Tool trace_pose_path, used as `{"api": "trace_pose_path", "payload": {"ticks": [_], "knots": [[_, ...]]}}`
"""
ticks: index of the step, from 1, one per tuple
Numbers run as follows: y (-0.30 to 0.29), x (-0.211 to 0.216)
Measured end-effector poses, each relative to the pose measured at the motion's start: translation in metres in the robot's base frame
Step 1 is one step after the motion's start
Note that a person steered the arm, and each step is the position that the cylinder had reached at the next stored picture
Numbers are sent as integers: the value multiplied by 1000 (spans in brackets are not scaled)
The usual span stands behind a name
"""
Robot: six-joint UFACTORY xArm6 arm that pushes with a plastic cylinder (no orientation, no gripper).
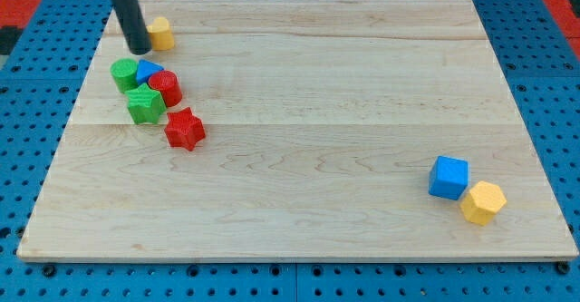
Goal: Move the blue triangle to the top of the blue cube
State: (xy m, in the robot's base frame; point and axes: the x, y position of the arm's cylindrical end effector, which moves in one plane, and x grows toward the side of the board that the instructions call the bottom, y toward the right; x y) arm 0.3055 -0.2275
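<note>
The blue triangle [148,69] lies at the view's upper left, wedged between a green cylinder [124,73] and a red cylinder [167,87]. The blue cube [449,177] sits at the view's lower right, touching a yellow hexagon block [482,202]. My tip [140,49] is at the upper left, just above the blue triangle and just left of a yellow block [160,33]. The rod comes down from the view's top.
A green star [145,104] sits below the blue triangle and a red star [185,129] below that. The wooden board [308,139] lies on a blue pegboard; its left edge runs close to the block cluster.
</note>
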Motion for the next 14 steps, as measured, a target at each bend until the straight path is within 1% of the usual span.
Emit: {"api": "trace_pose_path", "payload": {"ticks": [2, 3, 4, 5, 6, 7, 8, 9, 10, 11, 12, 13, 14], "knots": [[-1, 64], [39, 68], [107, 54], [134, 27], [91, 24], [158, 2], [203, -9], [190, -45], [151, -69], [186, -93], [198, -63], [217, -24], [254, -32]]}}
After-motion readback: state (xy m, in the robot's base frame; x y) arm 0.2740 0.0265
